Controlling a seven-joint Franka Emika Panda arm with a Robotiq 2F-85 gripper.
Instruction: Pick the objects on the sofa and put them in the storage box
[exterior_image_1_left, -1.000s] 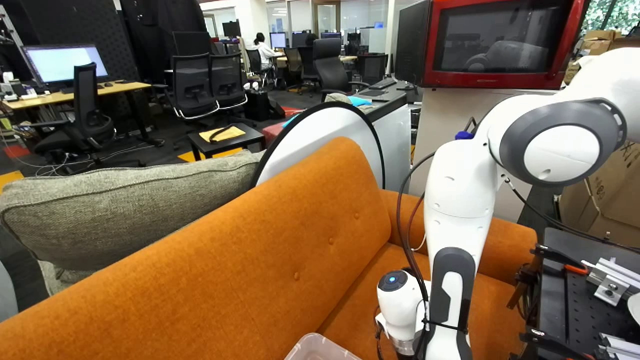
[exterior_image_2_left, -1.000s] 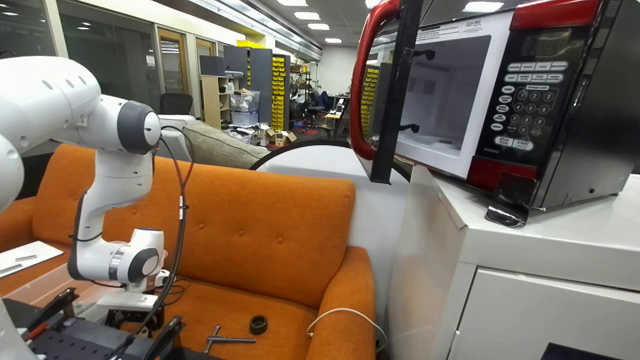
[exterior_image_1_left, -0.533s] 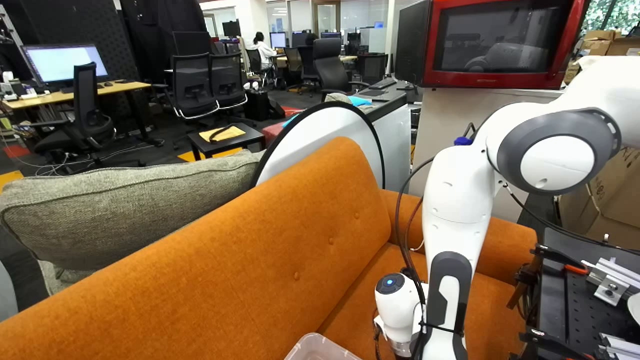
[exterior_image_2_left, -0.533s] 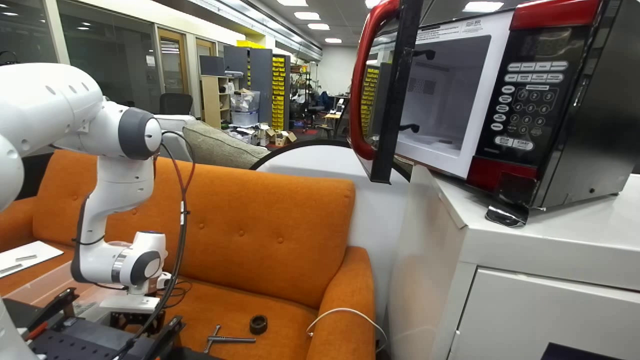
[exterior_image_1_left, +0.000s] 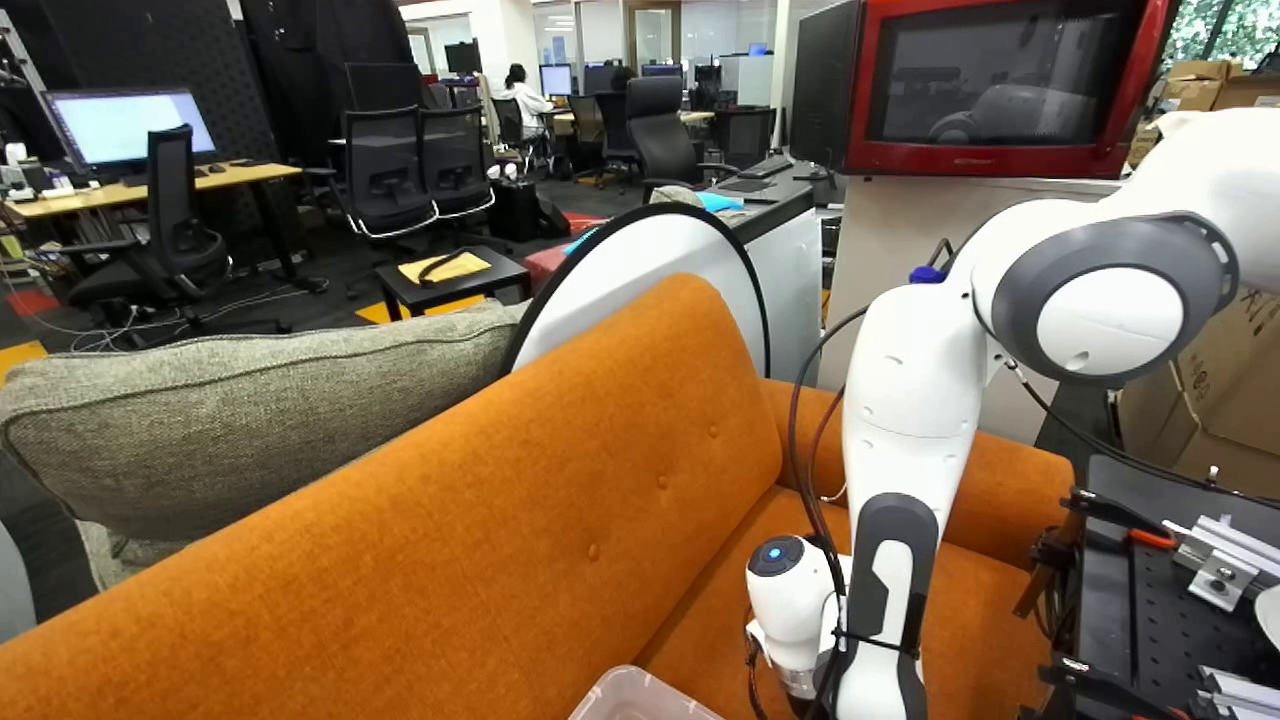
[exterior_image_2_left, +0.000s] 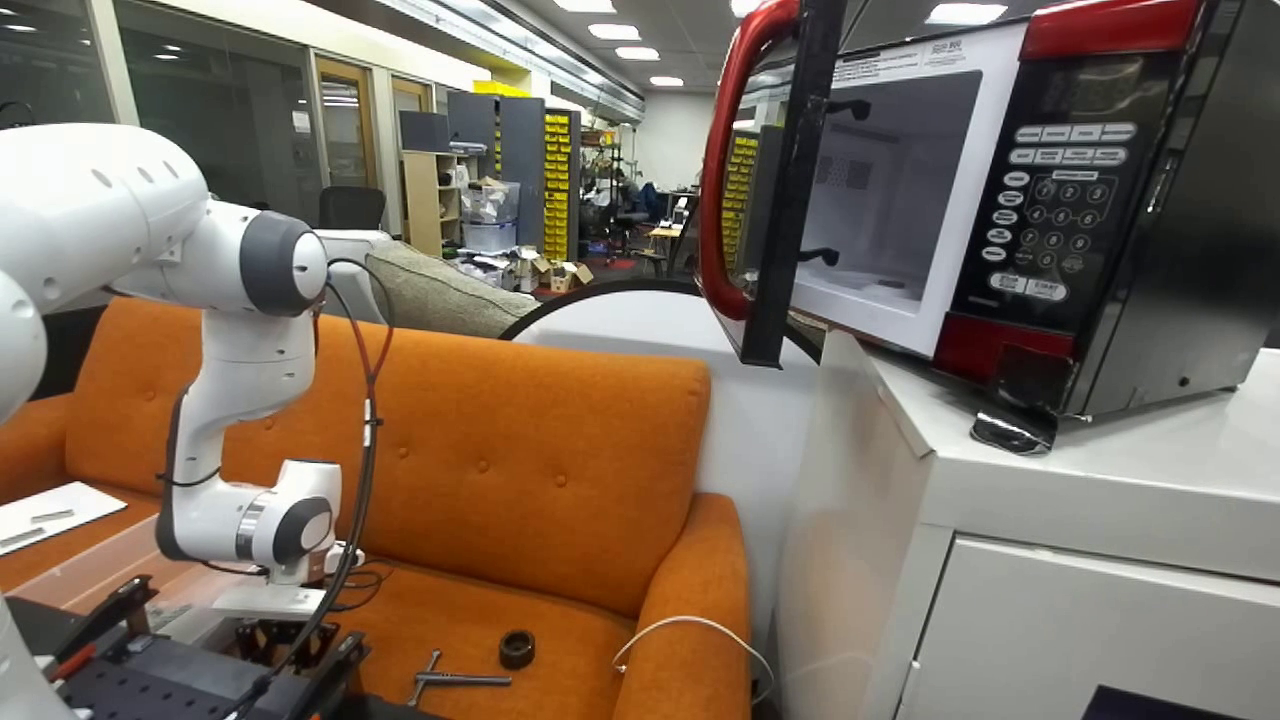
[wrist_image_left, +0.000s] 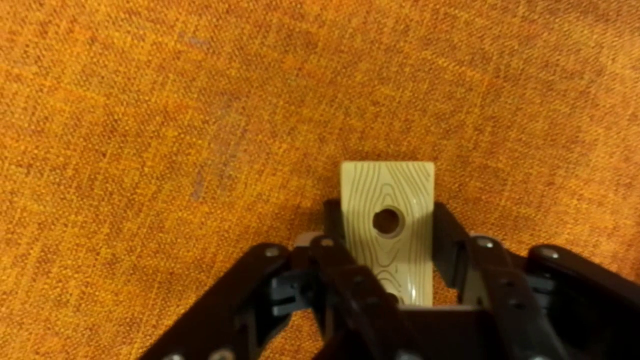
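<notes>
On the sofa (exterior_image_2_left: 480, 595), a T-shaped tool (exterior_image_2_left: 465, 680) and a black ring (exterior_image_2_left: 517, 660) were seen just beside each other in an exterior view, near a white cord (exterior_image_2_left: 690, 619) that was draped over the sofa's end. A wood-grained block (wrist_image_left: 390, 250) with a round hole was pinched at its sides by the fingers (wrist_image_left: 446, 245); whether the sofa was touched by it could not be told. Near the arm (exterior_image_2_left: 250, 360), a clear box (exterior_image_2_left: 90, 565) was shown in part in both exterior views.
</notes>
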